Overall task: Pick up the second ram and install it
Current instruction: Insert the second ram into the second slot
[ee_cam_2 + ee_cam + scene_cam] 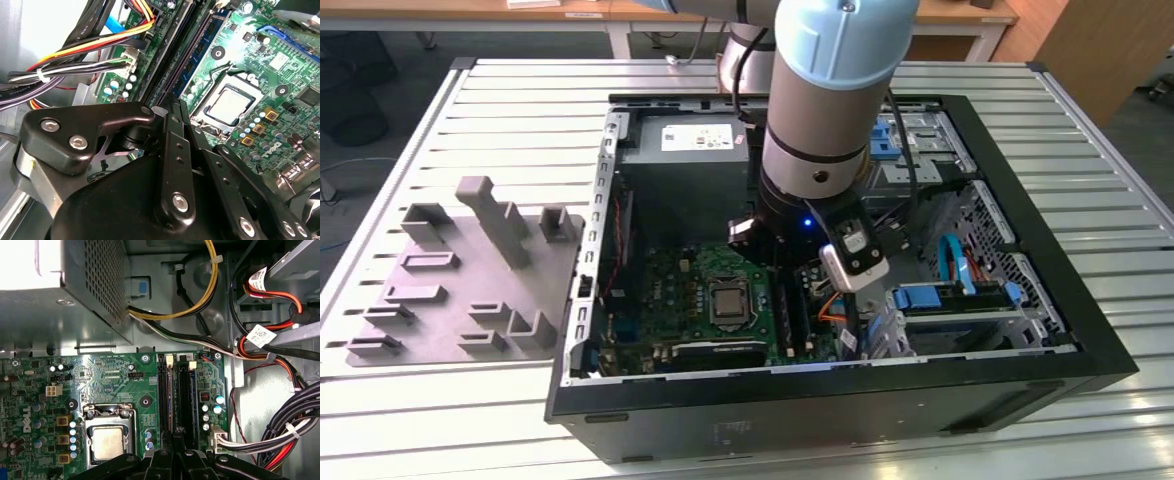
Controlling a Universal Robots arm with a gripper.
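One open black metal computer case [854, 420] lies open-side up so the one pale-blue robot arm [834, 90] reaches straight down. One grey plastic fixture block [467, 290] sits alongside. The black gripper [172, 107] looks clamped on the second ram [198, 52], one thin blue-green stick, edge-down along its slot, likely for seating.

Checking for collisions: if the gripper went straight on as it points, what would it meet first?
Likely the memory slots on the motherboard, right under the gripper; depth is unclear.
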